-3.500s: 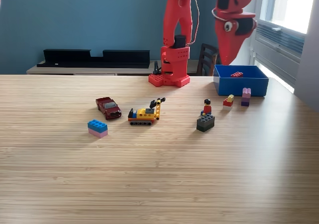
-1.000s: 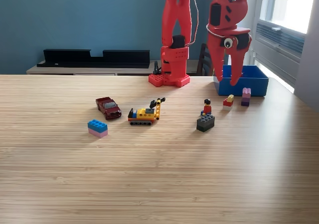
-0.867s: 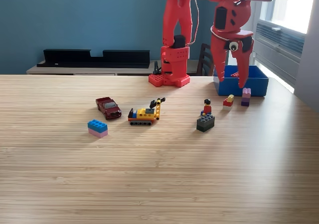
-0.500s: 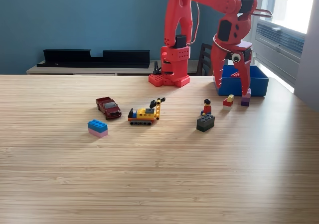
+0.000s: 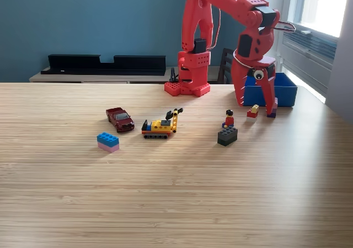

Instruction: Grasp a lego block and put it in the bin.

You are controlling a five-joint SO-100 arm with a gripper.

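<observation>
Over by bin [image 5: 287, 91], at exterior view's right, hand [image 5: 256, 104] hangs low, fingers wide, holding nothing. Yellow-red block [image 5: 252, 111] sits on table [image 5: 176, 193] between fingers, just before bin: short trip. Purple block [image 5: 272, 111] close beside, may get bumped.

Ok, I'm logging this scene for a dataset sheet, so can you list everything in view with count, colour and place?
bin: 1, blue, far end of the table at the exterior view's right.
red-and-yellow block: 1, just in front of the bin, between the open jaws.
purple block: 1, right of it, partly hidden by a finger.
minifigure behind dark brick: 1, red and dark, mid-table.
yellow tracked vehicle: 1, table centre.
red toy car: 1, left of the vehicle.
blue-on-pink block: 1, nearest, left.
black tray: 1, on the sideboard behind.
table: 1, light wood.
chair: 1, dark, behind the arm.
gripper: 1, red, open, low over the blocks.
</observation>
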